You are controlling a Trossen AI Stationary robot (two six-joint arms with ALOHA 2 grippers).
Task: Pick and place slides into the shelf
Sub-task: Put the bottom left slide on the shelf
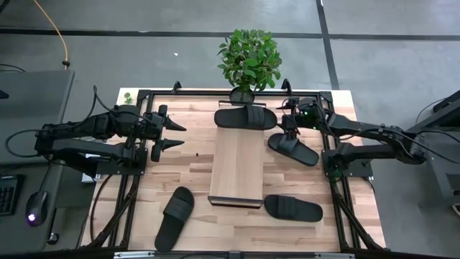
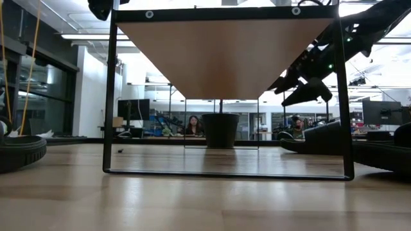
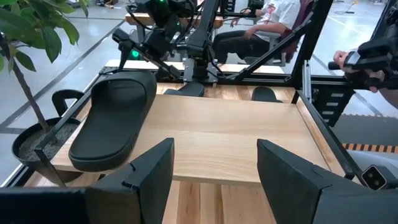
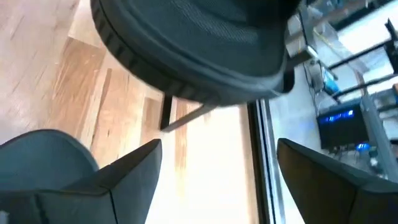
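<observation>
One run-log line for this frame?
slides: one on shelf far end, three on table | right gripper: open, above slide beside shelf | left gripper: open, empty, waiting left

Overhead, tabletop-level and two close wrist cameras all share the shelf.

Two dark jointed arms, black cables, wedge-shaped black fingers, green indicator light

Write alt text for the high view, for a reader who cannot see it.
Overhead view of a wooden table with a pale shelf at centre. One black slide lies across its far end; three more lie on the table beside it. The right gripper, jaws open, hovers by the nearest slide; the left gripper waits at left.
</observation>
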